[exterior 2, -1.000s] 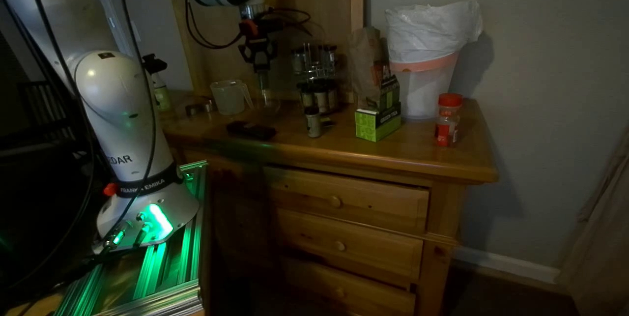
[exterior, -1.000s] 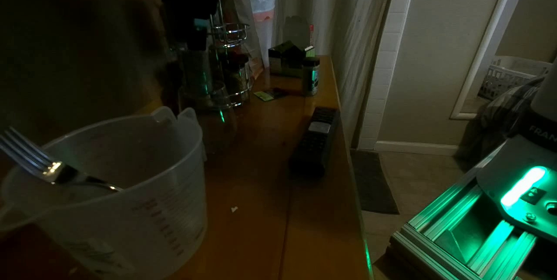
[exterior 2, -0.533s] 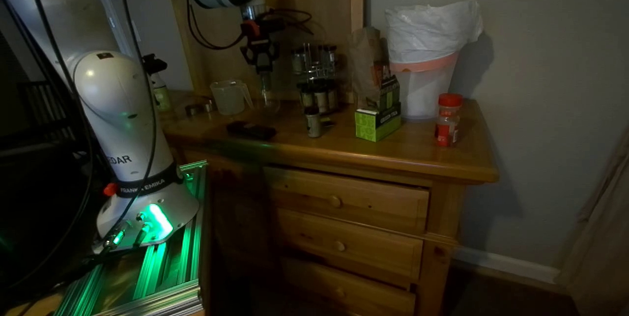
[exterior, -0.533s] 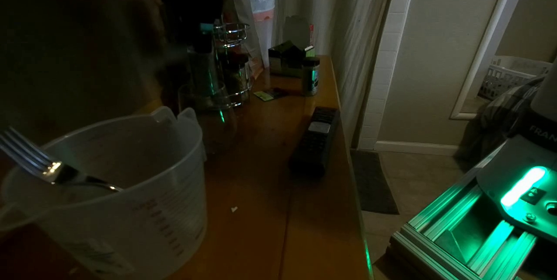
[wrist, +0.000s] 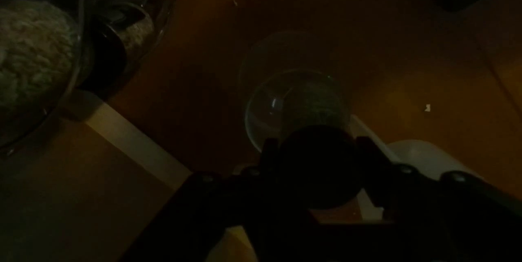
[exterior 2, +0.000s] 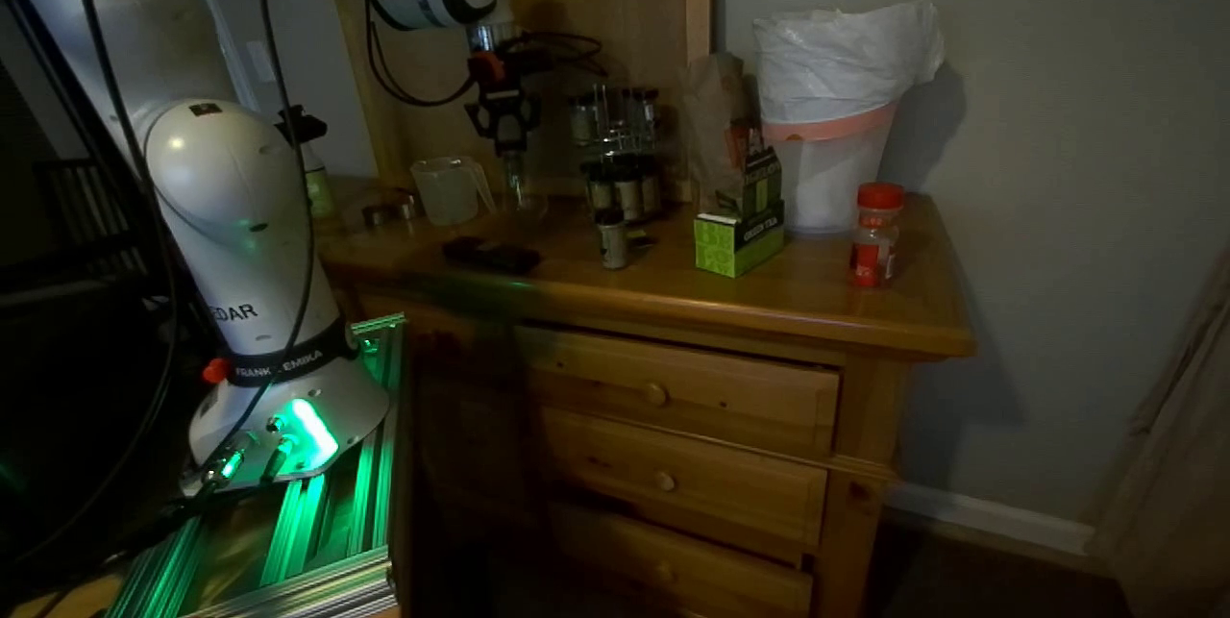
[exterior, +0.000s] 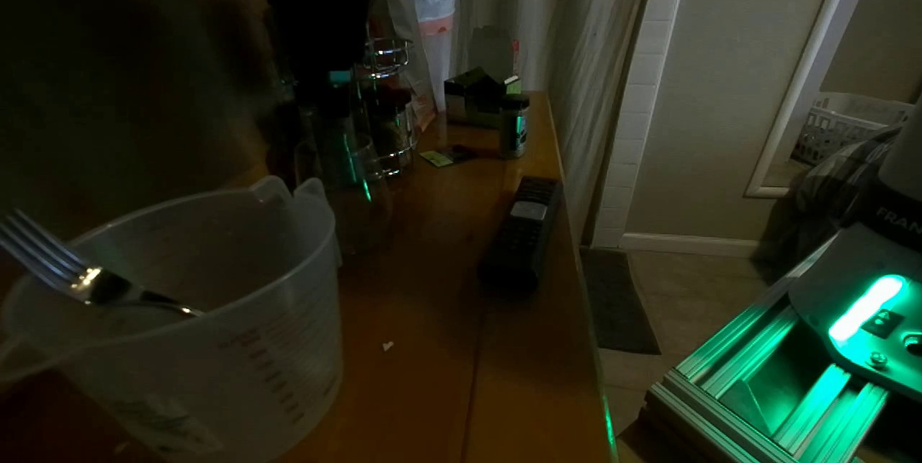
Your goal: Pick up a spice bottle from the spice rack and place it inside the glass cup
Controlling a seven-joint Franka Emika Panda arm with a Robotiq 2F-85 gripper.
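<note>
I have the spice bottle (wrist: 317, 135) roughly upright in the fingers (wrist: 370, 154), which pinch it at its capped end, its base lined up over or in the mouth of the glass cup (exterior: 364, 217) on the surface (exterior: 428, 319). I read this as the placing step: the pick from the spice rack (exterior 2: 613, 139), near the cup, looks done. Whether the base is past the rim I can't tell (the wrist view is very dark, and clear glass gives me little depth). Next I'd check centring, since the bottle seems closer to one side of the opening, then ease it straight down until it stands inside, and only then let go and rise clear.
</note>
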